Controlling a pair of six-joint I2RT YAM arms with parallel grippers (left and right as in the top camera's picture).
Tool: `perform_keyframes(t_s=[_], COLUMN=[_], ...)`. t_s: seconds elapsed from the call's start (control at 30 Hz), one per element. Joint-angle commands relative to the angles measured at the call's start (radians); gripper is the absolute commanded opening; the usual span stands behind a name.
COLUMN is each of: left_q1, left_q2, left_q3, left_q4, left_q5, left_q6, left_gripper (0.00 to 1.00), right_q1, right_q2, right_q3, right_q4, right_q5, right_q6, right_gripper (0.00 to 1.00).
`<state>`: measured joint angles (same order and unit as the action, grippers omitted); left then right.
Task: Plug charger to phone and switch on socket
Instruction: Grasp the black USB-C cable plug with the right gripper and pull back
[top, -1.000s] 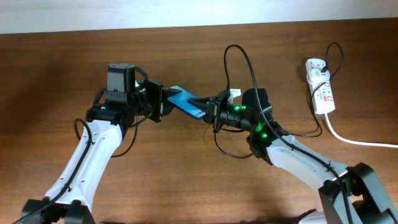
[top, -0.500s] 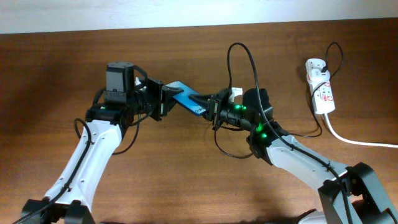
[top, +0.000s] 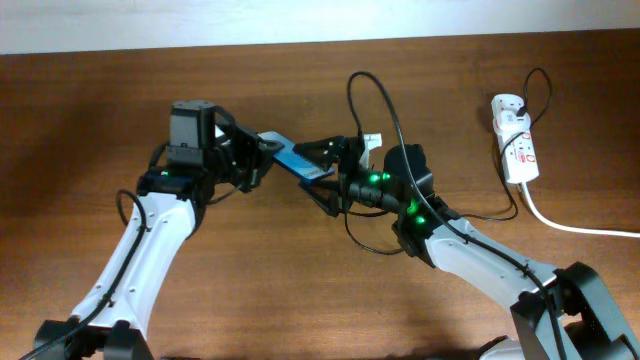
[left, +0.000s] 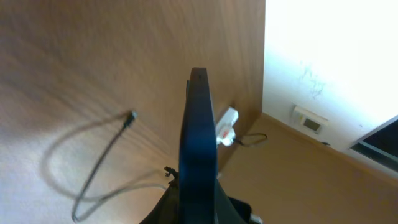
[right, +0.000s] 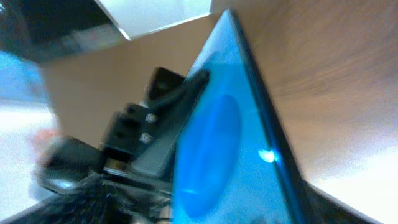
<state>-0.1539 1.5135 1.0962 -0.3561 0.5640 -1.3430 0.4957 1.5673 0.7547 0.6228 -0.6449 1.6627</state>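
The right wrist view is blurry; the left claw (top: 257, 158) pinches the phone (top: 298, 160) tight, and the right claw (top: 312, 178), shut a moment ago, now gapes wide open.

So the left gripper (top: 259, 155) is clamped on the blue phone (top: 290, 160) mid-frame, and the right gripper (top: 311, 171) has its jaws spread wide at the phone's other end. The white power strip (top: 516, 150) sits over at the upper right.
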Motion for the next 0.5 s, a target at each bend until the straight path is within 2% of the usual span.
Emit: perform_keyframes(t_s=[0.0,0.07,0.13,0.2,0.27,0.33,0.4,0.47], left_q1=[0.079,0.13,0.186,0.217,0.222,0.22,0.206,0.179], left_q2=[-0.003,-0.002,0.016,0.06,0.12,0.206,0.314,0.411], left_q3=[0.004,0.004,0.004,0.004,0.004,0.005,0.006,0.006], left_q4=[0.003,0.003,0.028,0.097,0.118,0.197,0.344,0.519], left_q5=[-0.035,0.009,0.2,0.347,0.367,0.468,0.617,0.732], left_q6=[0.163,0.231,0.243,0.268,0.275,0.274,0.222,0.134], left_gripper=[0.0,0.0,0.0,0.0,0.0,0.0,0.0,0.0], right_q1=[0.007,0.007,-0.01,-0.081,-0.148,-0.199,-0.216,-0.208], right_q2=[-0.007,-0.007,-0.007,-0.007,-0.008,-0.008,-0.008,-0.008], right_q3=[0.008,0.008,0.008,0.009,0.016,0.043,0.114,0.246], right_q4=[-0.132,-0.283,-0.379,-0.337,-0.278,-0.345,-0.554,-0.869], right_q5=[0.056,0.19,0.329,0.246,0.204,0.224,0.328,0.471], right_q6=[-0.401,-0.511,-0.626,-0.752,-0.777,-0.822,-0.88,-0.919], right_gripper=[0.99,0.99,0.99,0.99,0.99,0.98,0.98,0.98])
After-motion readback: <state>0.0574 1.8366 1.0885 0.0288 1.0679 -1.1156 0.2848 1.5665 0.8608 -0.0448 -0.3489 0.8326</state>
